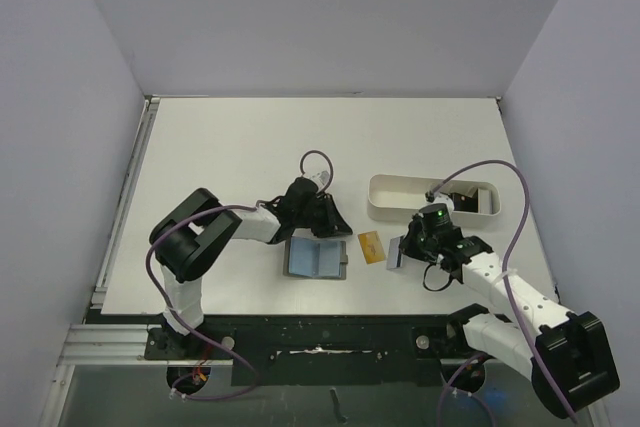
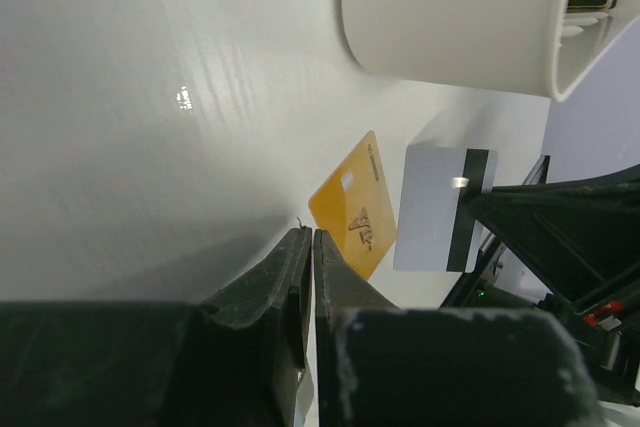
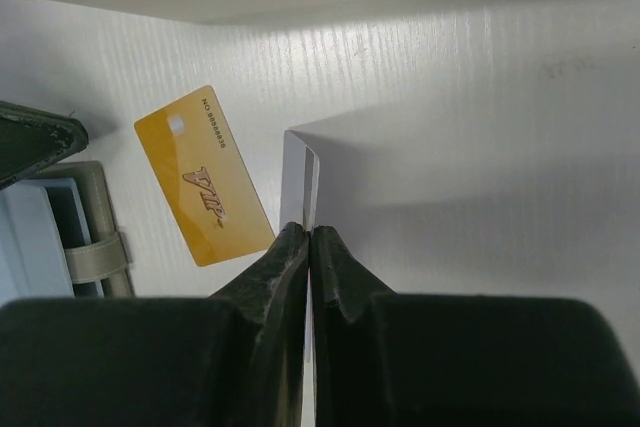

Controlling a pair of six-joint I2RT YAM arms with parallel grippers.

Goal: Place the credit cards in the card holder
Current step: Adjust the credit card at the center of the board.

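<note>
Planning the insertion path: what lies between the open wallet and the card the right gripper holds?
A gold card lies flat between the wallet and the held grey card, clearest in the top view.

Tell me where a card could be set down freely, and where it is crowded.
Free: the far strip of the table between the back wall and the white tray; a smaller near-edge patch between the left arm and the card holder. Crowded: right of the holder, with the yellow card and the grey card in the right fingers.
</note>
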